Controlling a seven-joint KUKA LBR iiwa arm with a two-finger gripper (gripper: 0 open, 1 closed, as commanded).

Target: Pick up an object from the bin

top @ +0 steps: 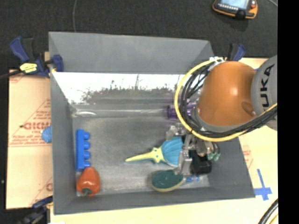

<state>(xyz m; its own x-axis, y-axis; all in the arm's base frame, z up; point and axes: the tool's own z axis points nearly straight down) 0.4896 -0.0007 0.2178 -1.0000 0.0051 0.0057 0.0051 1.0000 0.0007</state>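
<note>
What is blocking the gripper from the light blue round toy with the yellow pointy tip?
Nothing visible: the gripper is right beside the light blue round toy. A dark green round thing lies close by, not between them.

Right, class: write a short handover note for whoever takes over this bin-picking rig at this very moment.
Gripper: low in the right half of the bin, against the right side of the light blue toy with a yellow pointed end. No hold can be confirmed.
Nearby: dark green oval thing just in front, purple thing by the back wall.
Far left: blue studded block, orange-red pepper shape.
Done: arm is at the toy.
Left: secure a grip and lift it out.
</note>
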